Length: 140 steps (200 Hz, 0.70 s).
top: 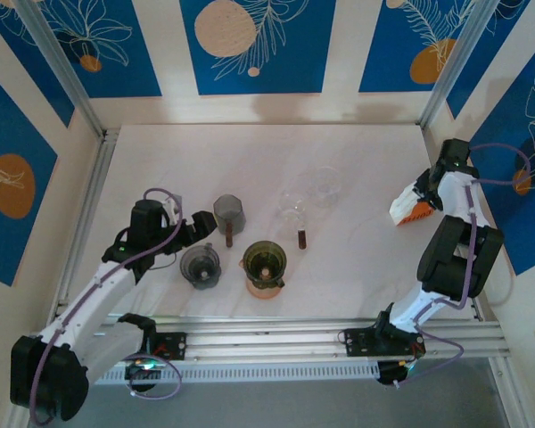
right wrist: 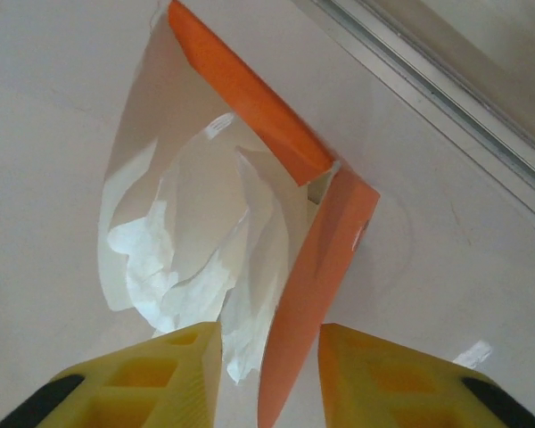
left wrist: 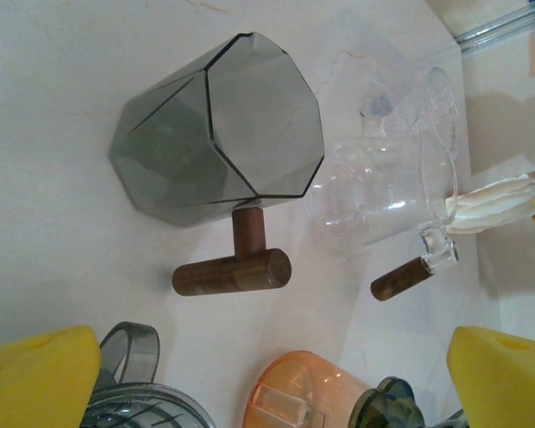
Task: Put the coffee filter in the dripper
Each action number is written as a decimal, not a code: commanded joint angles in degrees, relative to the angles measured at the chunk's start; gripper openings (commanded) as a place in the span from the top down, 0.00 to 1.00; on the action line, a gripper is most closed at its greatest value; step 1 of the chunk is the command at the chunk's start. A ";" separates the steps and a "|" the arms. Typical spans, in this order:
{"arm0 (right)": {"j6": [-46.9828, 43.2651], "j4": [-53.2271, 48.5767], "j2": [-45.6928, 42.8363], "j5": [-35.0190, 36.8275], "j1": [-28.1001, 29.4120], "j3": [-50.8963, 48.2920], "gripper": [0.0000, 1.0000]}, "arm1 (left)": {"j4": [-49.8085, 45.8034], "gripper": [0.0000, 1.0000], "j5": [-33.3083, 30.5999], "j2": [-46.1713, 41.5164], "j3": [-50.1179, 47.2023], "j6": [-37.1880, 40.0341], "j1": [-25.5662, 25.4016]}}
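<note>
Limp, tear-prone paper coffee filters [right wrist: 187, 241] sit in an orange holder [right wrist: 250, 107] at the table's [top: 357, 160] right side. The right gripper [right wrist: 267, 357] straddles their edge, best pinched lightly; whether it grips is unclear. The left gripper [left wrist: 272, 357] gapes beside the grey faceted jug.

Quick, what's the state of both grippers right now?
Left gripper: open, holding nothing.
Right gripper: jaws straddle the paper filters and the orange holder wall; whether they grip cannot be told.
</note>
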 commanded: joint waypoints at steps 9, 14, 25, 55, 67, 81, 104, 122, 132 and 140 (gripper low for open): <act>-1.44 -0.10 1.48 -1.18 -0.19 1.90 0.72 | 0.54 0.00 1.17 0.08 -0.42 0.60 -0.51; -1.48 -0.06 1.63 -1.20 -0.21 1.86 0.73 | 0.61 0.00 1.14 0.17 -0.36 0.62 -0.56; -1.73 -0.05 2.01 -1.19 -0.20 1.78 0.77 | 0.37 0.00 1.06 0.19 -0.29 0.68 -0.56; -2.28 0.20 2.27 -1.87 -0.20 1.47 0.85 | 0.26 0.00 0.93 0.33 -0.12 0.77 -0.52; -2.53 0.06 2.39 -1.97 -0.19 1.54 0.88 | 0.15 0.00 0.94 0.42 -0.14 0.80 -0.56; -2.85 -0.22 2.19 -2.32 -0.08 1.83 0.91 | 0.02 0.00 1.01 0.53 -0.13 0.77 -0.54; -5.01 -0.19 1.34 -2.60 1.48 2.56 0.93 | -0.06 0.00 1.03 0.76 -0.09 0.77 -0.52; -8.03 -1.07 1.60 -3.24 3.67 4.66 0.94 | 0.03 0.00 1.03 1.00 -0.11 0.68 -0.60; -10.03 -1.53 1.88 -3.19 5.36 5.91 0.94 | 0.19 0.00 1.18 1.22 -0.09 0.54 -0.57; -11.95 -1.65 2.18 -2.58 7.08 6.72 0.94 | 0.34 0.00 1.36 1.37 -0.07 0.43 -0.54</act>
